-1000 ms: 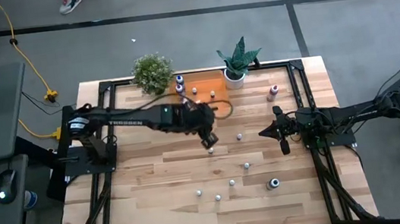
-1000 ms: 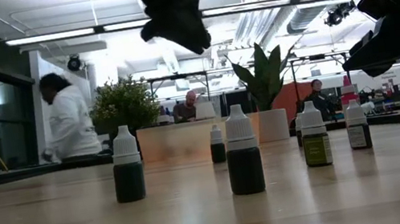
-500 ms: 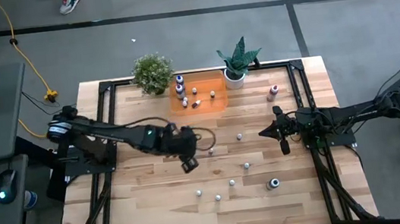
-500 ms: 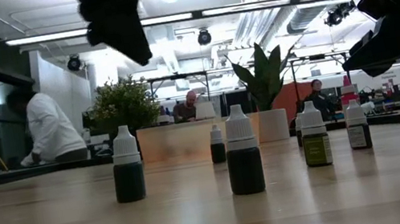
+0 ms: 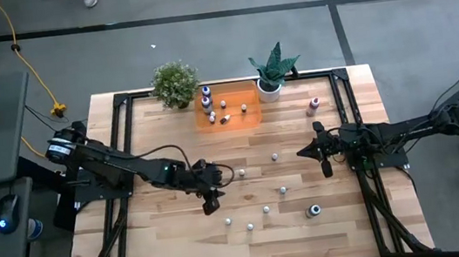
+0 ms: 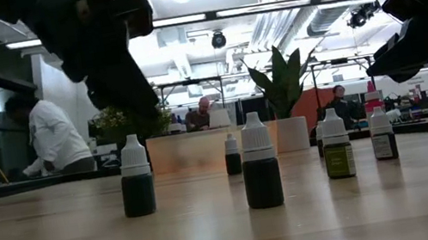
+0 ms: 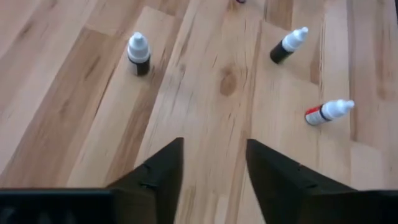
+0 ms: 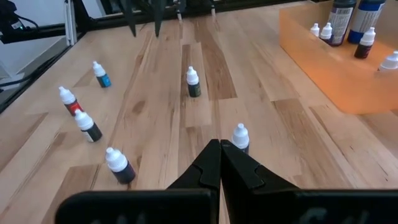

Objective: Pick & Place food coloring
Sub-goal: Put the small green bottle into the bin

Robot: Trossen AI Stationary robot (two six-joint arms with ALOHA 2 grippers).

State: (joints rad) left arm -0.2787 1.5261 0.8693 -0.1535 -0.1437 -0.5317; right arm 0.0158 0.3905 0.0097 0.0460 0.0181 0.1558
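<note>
Food coloring bottles [image 5: 266, 209] scattered loose over the tabletop [image 5: 164, 242], upright, white-capped; several more already inside the orange tray [image 5: 250, 117] at the far edge between two potted plants [image 5: 175, 83]. Tiny, light, rigid plastic by the look: easy to tip or skid on the smooth wood, likely slippery on the rounded cap. Best taken across the dark body just below the cap, squarely, with gentle pressure.

Left gripper [image 5: 212, 202] low over the middle of the tabletop, arm stretched long and nearly flat from its base. Jaws spread and empty, bare wood between the fingers [image 7: 158, 174]. One dark-bodied bottle [image 7: 138, 53] ahead of the jaws and off to one side; two more, a black one [image 7: 288, 45] and a red one [image 7: 328, 112], ahead on the other side. None between the jaws yet; probably lining up on one of these.

Right gripper [image 5: 326, 167] waiting at its own side, above the tabletop, jaws pressed together on nothing, one bottle [image 8: 240, 137] just ahead of the tips.
</note>
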